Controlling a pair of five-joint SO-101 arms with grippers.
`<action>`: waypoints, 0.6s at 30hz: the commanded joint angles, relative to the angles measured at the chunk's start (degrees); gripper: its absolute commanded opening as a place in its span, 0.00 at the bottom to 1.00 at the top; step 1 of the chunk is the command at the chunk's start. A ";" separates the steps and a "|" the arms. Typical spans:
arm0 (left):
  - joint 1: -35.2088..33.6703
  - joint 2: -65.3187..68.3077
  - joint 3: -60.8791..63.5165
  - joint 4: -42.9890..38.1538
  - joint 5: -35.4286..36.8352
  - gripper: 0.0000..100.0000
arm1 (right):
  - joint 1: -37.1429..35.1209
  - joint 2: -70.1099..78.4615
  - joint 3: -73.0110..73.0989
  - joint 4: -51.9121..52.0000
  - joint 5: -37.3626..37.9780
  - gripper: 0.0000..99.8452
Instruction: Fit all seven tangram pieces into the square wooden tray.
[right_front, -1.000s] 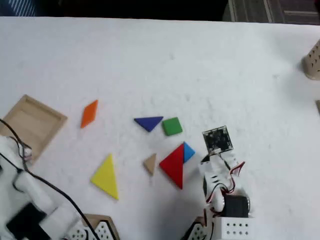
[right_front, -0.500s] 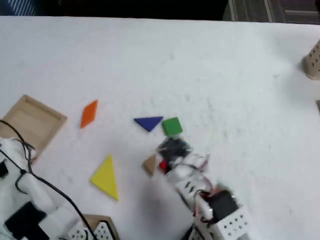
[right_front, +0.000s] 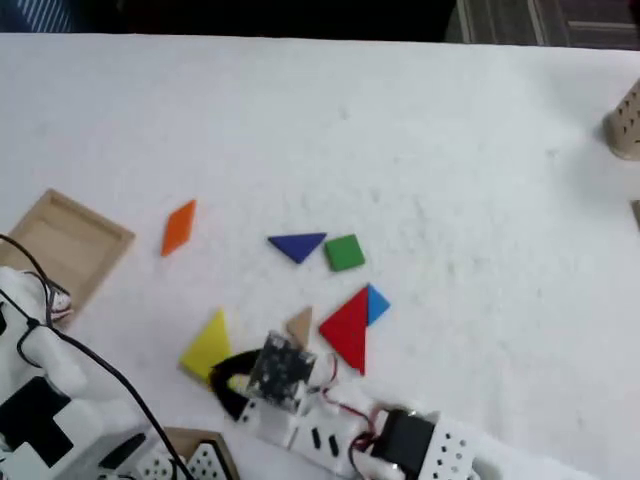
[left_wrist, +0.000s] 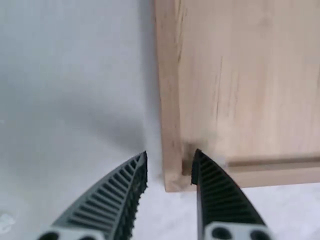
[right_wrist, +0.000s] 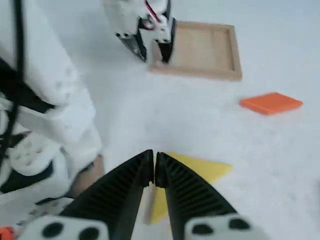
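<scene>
The square wooden tray (right_front: 65, 245) lies at the table's left with nothing in it. My left gripper (left_wrist: 169, 160) is open, its fingers straddling the rim at one tray corner (left_wrist: 170, 150). Spread over the middle are an orange parallelogram (right_front: 179, 227), a dark blue triangle (right_front: 296, 245), a green square (right_front: 344, 252), a red triangle (right_front: 348, 327), a light blue triangle (right_front: 376, 303), a tan triangle (right_front: 300, 325) and a yellow triangle (right_front: 207, 345). My right gripper (right_wrist: 154, 157) is shut on nothing, low at the near end of the yellow triangle (right_wrist: 200, 172).
Both arm bases (right_front: 430, 455) stand along the table's front edge, with the left arm's cable (right_front: 90, 365) trailing across the left corner. A perforated wooden object (right_front: 625, 125) sits at the far right edge. Open white tabletop stretches behind the pieces.
My right arm has swung left, from beside the red and light blue triangles across them to the yellow triangle. The pieces and the tray lie where they were.
</scene>
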 joint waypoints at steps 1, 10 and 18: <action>1.01 0.04 -2.73 -1.41 -0.09 0.16 | -4.18 4.18 -1.76 -7.43 -1.14 0.02; 1.19 0.04 -2.73 -1.41 -0.26 0.16 | -4.35 35.74 -7.91 -25.54 -1.14 0.02; 2.33 0.04 -2.73 -1.49 -0.44 0.16 | -4.00 58.33 -12.04 -40.22 -1.14 0.19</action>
